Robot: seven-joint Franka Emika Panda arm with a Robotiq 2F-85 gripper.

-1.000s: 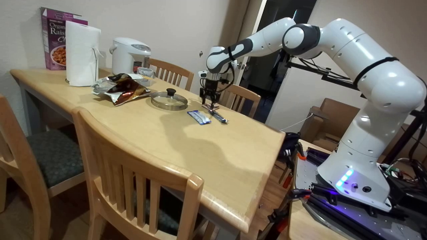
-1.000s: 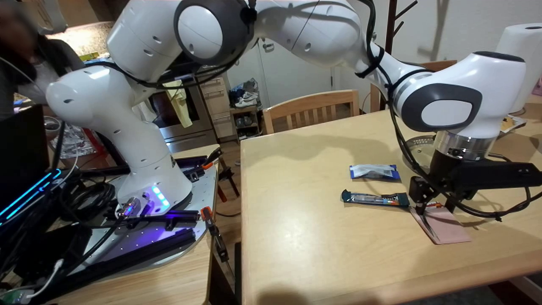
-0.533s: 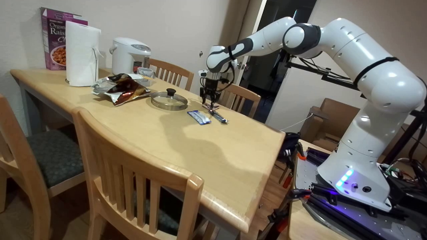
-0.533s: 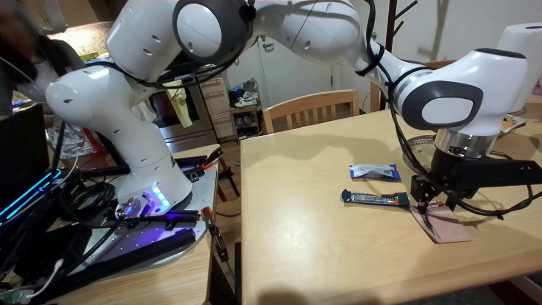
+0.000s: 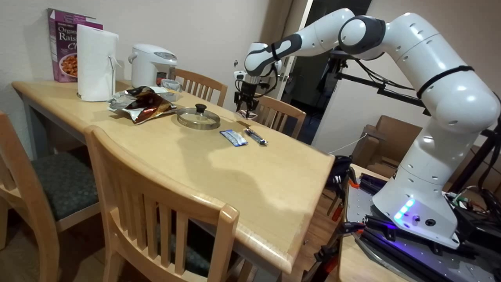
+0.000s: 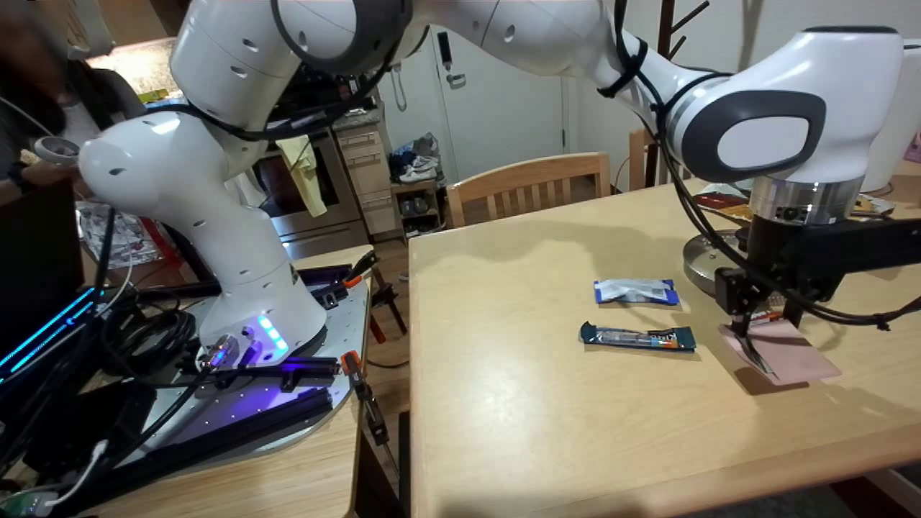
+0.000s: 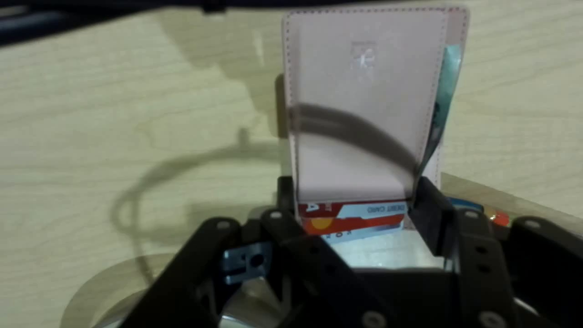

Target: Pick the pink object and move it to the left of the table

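Card wallet in your gripper, above the table.
In an exterior view, two packets lie left of it, the pot lid behind.

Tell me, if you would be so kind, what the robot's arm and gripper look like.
The arm is glossy white, with rounded segments, dark grey panels at some joints and a row of blue lights on its base. Black cables run along it. Past a silver metal collar, the gripper is black, with two slim jaws built from linked bars.
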